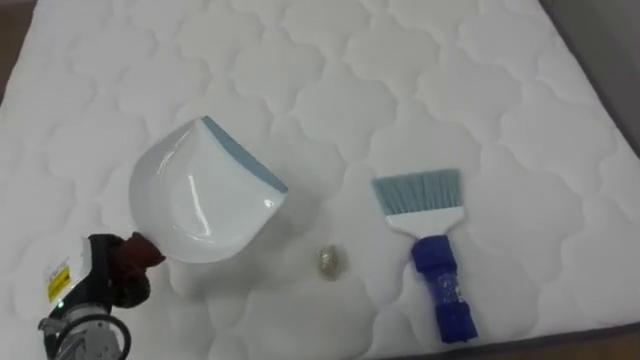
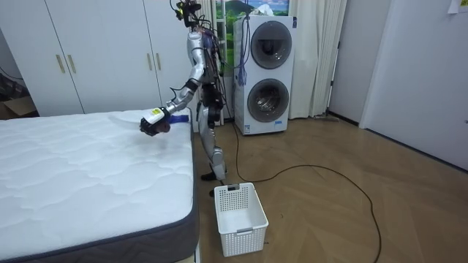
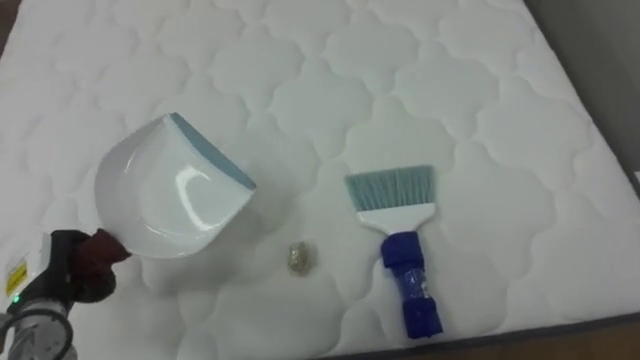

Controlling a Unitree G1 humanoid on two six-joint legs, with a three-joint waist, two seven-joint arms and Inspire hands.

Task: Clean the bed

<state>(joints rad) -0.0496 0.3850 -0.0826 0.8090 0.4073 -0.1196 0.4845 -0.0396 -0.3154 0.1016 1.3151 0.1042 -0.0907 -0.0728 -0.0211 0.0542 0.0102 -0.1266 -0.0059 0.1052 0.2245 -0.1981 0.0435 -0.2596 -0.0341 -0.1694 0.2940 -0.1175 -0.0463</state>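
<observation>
At eight o'clock the left hand [image 1: 112, 272] gripped the white dustpan [image 1: 200, 195] by its handle over the bed [image 1: 400, 80], a crumpled scrap [image 1: 332, 261] lying at six o'clock, the brush [image 1: 430, 235] at four.

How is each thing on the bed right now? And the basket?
Dustpan: empty, tilted, handle gripped by left hand.
Brush: lying flat on the bed, nobody holding it.
Scrap: loose on the bed between dustpan and brush.
Basket: upright on the floor beside the bed.
</observation>
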